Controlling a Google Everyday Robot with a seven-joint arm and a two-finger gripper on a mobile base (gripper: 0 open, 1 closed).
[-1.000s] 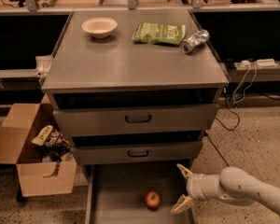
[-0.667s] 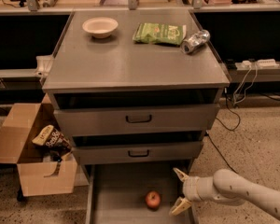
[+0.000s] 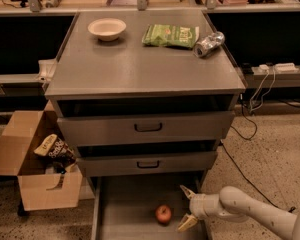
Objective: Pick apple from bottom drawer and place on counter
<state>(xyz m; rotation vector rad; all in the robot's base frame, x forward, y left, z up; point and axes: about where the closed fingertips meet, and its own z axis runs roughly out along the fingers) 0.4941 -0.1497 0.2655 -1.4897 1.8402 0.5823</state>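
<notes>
The apple (image 3: 163,214), small and red with yellowish patches, lies on the floor of the open bottom drawer (image 3: 125,209), right of its middle. My gripper (image 3: 186,208) comes in from the lower right, just right of the apple. It is open, with one pale finger above and one below, and holds nothing. There is a small gap between the fingertips and the apple. The counter (image 3: 140,69) is the grey cabinet top above.
On the counter stand a white bowl (image 3: 107,28), a green chip bag (image 3: 170,35) and a crushed can (image 3: 208,44). Two half-open upper drawers (image 3: 148,127) overhang the bottom drawer. A cardboard box (image 3: 32,166) with snacks stands at the left. Cables run across the floor at the right.
My gripper has moved left, towards the apple, over the drawer's right side. The apple has not moved.
</notes>
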